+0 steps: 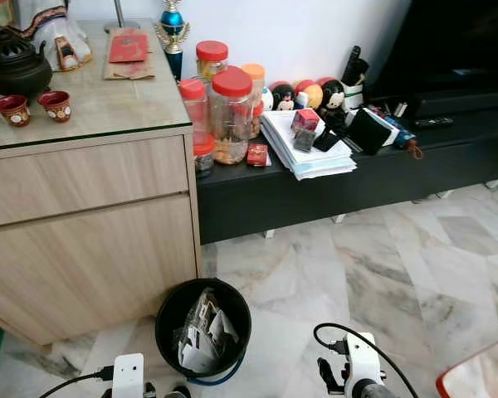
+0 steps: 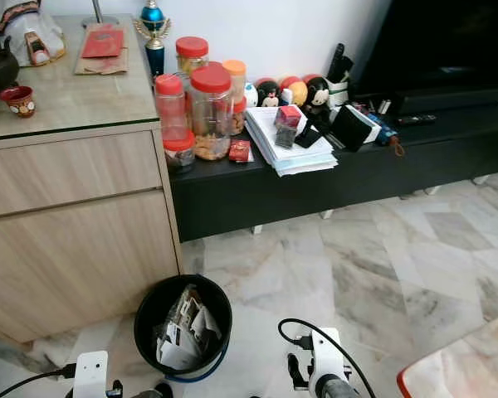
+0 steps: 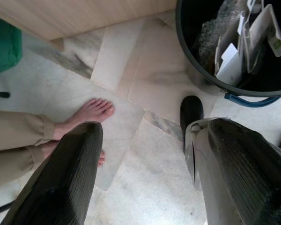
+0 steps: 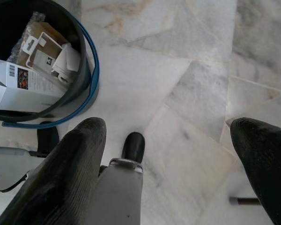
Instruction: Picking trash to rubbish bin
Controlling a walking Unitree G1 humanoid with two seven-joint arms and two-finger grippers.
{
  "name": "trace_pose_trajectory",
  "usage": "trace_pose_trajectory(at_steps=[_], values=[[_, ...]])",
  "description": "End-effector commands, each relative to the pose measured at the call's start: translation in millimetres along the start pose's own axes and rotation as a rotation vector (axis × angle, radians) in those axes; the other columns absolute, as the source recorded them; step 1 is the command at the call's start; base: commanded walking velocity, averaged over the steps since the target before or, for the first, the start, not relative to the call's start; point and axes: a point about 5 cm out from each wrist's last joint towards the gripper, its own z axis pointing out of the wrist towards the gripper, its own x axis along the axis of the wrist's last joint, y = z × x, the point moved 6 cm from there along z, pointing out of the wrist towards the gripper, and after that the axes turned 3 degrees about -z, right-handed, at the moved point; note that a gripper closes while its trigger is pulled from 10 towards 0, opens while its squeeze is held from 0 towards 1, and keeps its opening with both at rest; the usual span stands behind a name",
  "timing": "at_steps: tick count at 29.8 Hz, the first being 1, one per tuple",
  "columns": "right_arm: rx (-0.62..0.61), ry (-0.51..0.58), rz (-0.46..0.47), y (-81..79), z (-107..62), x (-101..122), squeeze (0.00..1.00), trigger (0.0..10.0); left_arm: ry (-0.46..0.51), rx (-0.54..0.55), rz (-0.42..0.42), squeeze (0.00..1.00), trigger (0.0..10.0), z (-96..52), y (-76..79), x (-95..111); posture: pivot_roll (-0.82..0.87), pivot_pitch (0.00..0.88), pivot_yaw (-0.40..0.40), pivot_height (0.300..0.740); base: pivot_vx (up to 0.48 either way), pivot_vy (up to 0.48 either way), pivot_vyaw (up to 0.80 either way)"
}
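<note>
A black rubbish bin point(image 1: 168, 308) stands on the marble floor beside the wooden cabinet. It holds paper and card trash point(image 1: 202, 336), among it a white box point(image 4: 23, 89) and bubble wrap point(image 3: 214, 29). Both arms hang low at the bottom edge of the eye views, left wrist point(image 1: 128, 375) and right wrist point(image 1: 361, 362). My left gripper point(image 3: 145, 183) is open above the floor beside the bin point(image 3: 196, 65), nothing between its fingers. My right gripper point(image 4: 178, 173) is open too, empty, with the bin point(image 4: 86, 70) close by.
A wooden cabinet point(image 1: 91, 215) stands to the left. A low black shelf point(image 1: 332, 186) carries red-lidded jars point(image 1: 231, 112), papers and small items. A person's bare foot point(image 3: 91, 111) rests on the floor near my left gripper. A green object point(image 3: 4, 44) sits by the cabinet.
</note>
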Motion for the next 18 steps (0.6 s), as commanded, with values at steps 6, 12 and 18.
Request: trace_pose_trajectory(at_steps=[6, 12, 18], values=[[-0.001, -0.028, -0.001, 1.1, -1.3, -8.2, 0.0, 10.0, -0.021, -0.011, 0.009, 0.0, 10.0, -3.1, 3.0, -10.0, 0.03, 0.125, -0.092, 0.74, -0.131, 0.0, 0.0], [-0.001, -0.03, -0.005, 1.5, -1.4, -8.5, 0.0, 10.0, -0.021, -0.01, 0.007, 0.0, 10.0, -3.2, 3.6, -9.9, 0.03, 0.123, -0.095, 0.74, -0.271, 0.0, 0.0], [-0.004, -0.028, -0.003, 2.1, -1.3, -7.8, 0.0, 10.0, -0.02, -0.012, 0.006, 0.0, 10.0, -3.3, 4.3, -9.8, 0.03, 0.119, -0.097, 0.74, -0.269, 0.0, 0.0]])
